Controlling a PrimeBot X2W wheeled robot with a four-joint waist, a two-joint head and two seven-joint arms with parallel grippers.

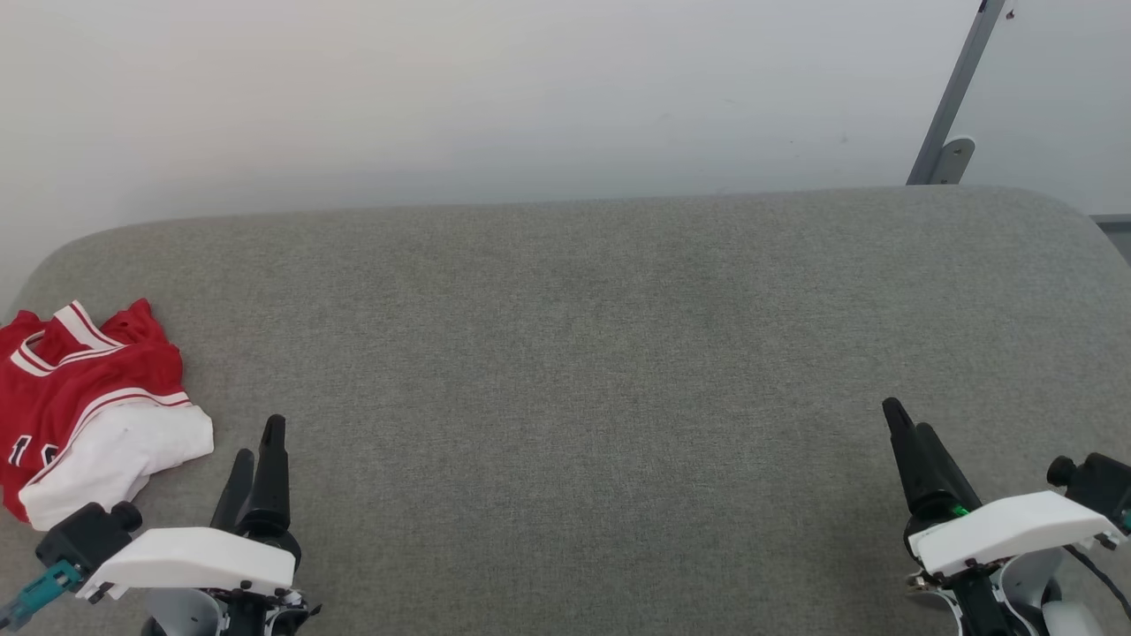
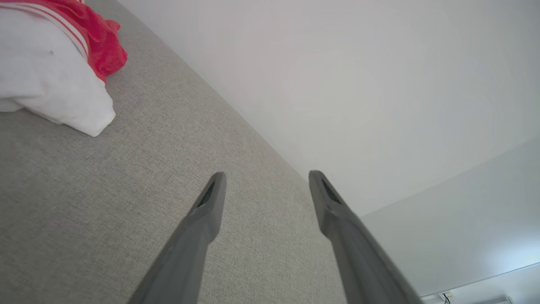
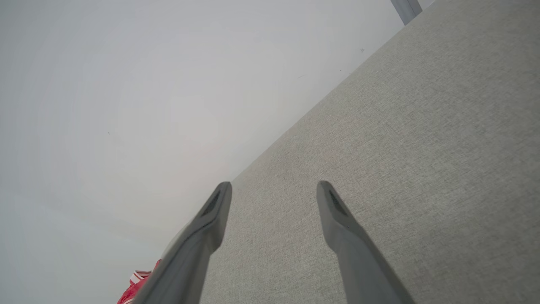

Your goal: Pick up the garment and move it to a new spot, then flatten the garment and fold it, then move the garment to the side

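Count: 2 claws, the left claw [image 1: 258, 442] and the right claw [image 1: 908, 420]; 1 garment [image 1: 88, 397].
Left claw: near left, fingers spread wide, nothing between them; garment just beside it, apart.
Right claw: near right, spread wide, empty, well apart from the garment.
Garment: crumpled red heap, white sleeve uppermost, red-white striped trim, a bit of black print; at the worktop's left edge.
Worktop [image 1: 574, 353]: grey fabric, rounded far corners.
Beyond: pale wall [image 1: 442, 88], 1 grey post [image 1: 959, 88].
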